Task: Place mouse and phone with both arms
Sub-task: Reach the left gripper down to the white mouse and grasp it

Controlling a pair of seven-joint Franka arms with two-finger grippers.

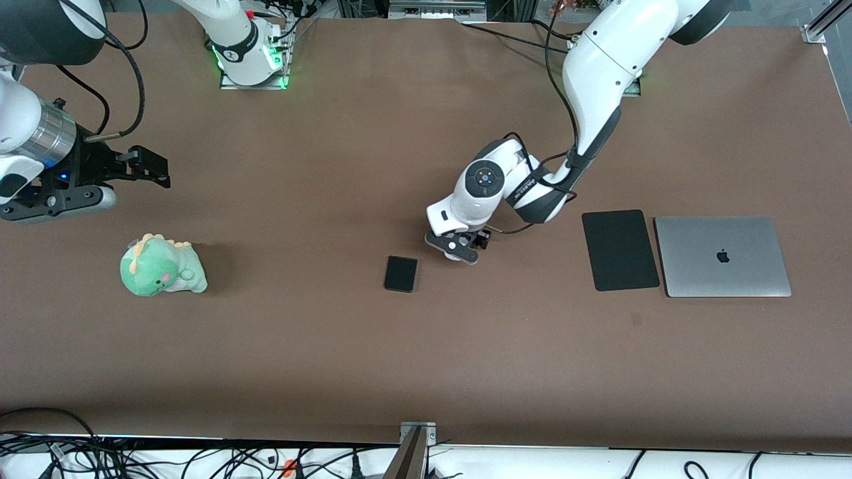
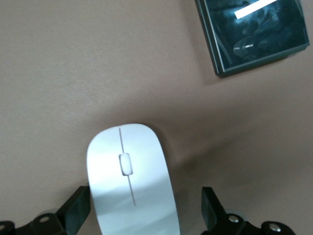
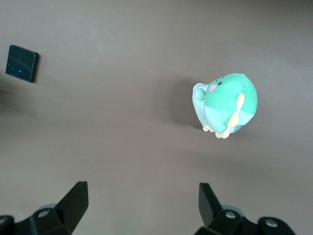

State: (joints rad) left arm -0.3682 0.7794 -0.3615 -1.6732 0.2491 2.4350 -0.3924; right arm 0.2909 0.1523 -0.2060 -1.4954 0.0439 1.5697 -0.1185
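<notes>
Tabletop from the front: left gripper (image 1: 459, 249) is low over the mouse (image 1: 454, 255), beside the phone (image 1: 401, 273); a black mouse pad (image 1: 620, 250) and closed laptop (image 1: 722, 256) lie toward the left arm's end. Right gripper (image 1: 143, 167) waits above a green dinosaur plush (image 1: 162, 267).

Left wrist view: mouse (image 2: 129, 178) lies between spread fingers (image 2: 76, 209), untouched, phone (image 2: 254, 32) close by.

Right wrist view: fingers (image 3: 74, 199) parted, gripping nothing, over bare table; plush (image 3: 226, 104) and phone (image 3: 21, 63) well apart.
</notes>
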